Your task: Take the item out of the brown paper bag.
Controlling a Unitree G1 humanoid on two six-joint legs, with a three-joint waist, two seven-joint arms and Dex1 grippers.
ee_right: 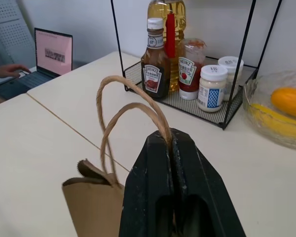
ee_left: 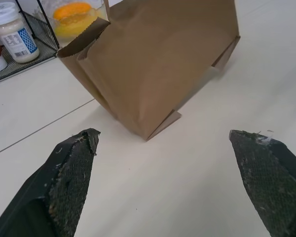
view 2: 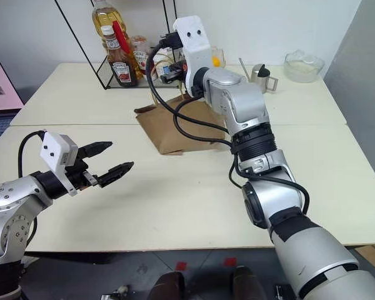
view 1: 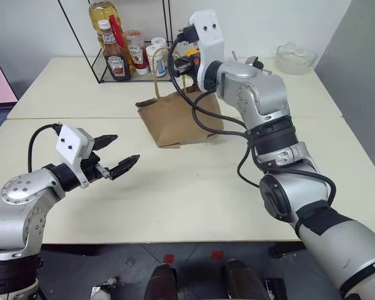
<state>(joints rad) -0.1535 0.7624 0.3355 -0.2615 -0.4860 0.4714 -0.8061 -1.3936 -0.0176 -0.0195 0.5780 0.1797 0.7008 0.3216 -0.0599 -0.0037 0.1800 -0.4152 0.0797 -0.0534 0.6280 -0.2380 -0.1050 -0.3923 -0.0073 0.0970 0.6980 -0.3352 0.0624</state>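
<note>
The matte cream table (view 1: 194, 194) held the creased brown paper bag (view 1: 175, 119), flat-bottomed and standing upright mid-table. The right gripper (ee_right: 171, 143) reached level over it, black fingers pinched tight on both looped tan cord handles (ee_right: 113, 113). The left gripper (view 1: 115, 155) hovered nearer, textured jaws spread wide, empty

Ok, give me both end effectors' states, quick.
Left end effector: open, holding nothing, apart from the brown paper bag.
Right end effector: shut on the bag's cord handles, above the bag.
</note>
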